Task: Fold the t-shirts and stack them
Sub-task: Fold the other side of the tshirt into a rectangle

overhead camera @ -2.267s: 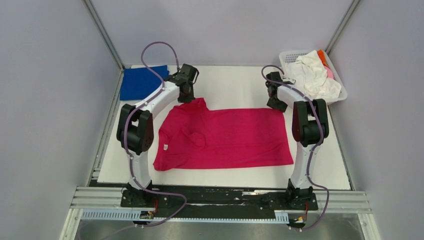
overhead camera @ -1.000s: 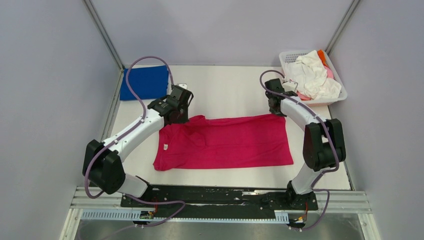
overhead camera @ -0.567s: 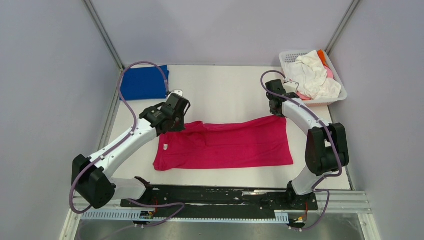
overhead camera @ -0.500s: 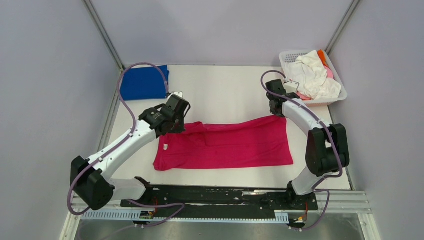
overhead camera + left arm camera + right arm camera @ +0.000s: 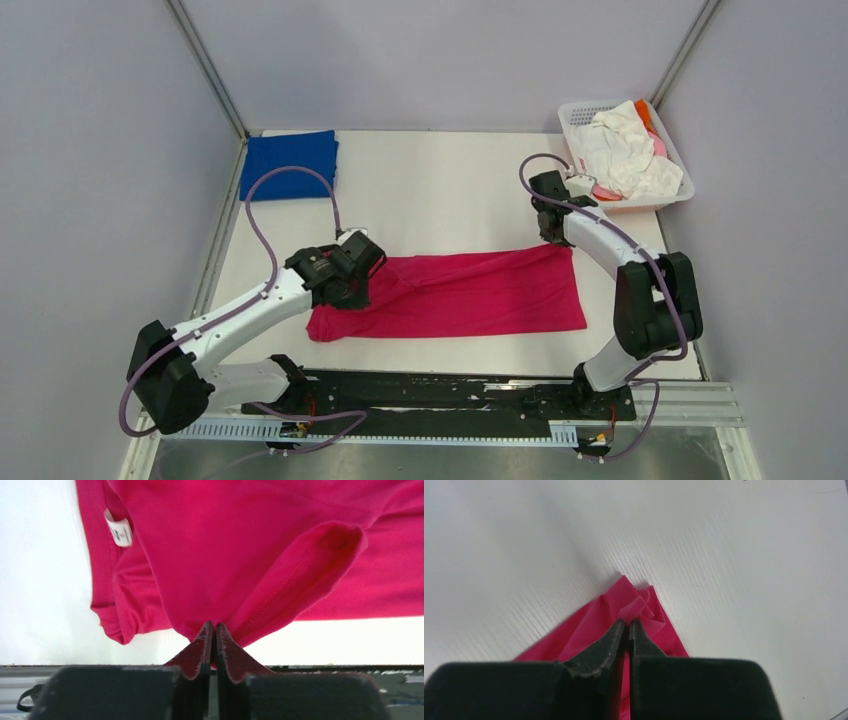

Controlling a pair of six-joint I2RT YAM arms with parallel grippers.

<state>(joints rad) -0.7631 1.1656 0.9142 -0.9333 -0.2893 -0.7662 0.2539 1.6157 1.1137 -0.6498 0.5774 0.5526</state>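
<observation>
A magenta-red t-shirt (image 5: 480, 295) lies across the near half of the white table, its far edge doubled toward the near side so that it forms a long band. My left gripper (image 5: 362, 288) is low at the band's left end. In the left wrist view the left gripper (image 5: 214, 628) is shut on a bunched sleeve hem of the shirt (image 5: 225, 540), with the white neck label (image 5: 120, 532) at upper left. My right gripper (image 5: 552, 238) is at the far right corner. In the right wrist view the right gripper (image 5: 628, 623) pinches that corner (image 5: 589, 630).
A folded royal-blue t-shirt (image 5: 288, 165) lies at the far left corner of the table (image 5: 450, 190). A white lattice basket (image 5: 575, 108) at the far right holds a crumpled white shirt (image 5: 620, 150), with orange (image 5: 643, 112) and pink (image 5: 660, 145) cloth beside it.
The left gripper has carried the magenta shirt's far edge toward the near side, narrowing it to a band. The left arm came much closer; the right moved slightly nearer.
</observation>
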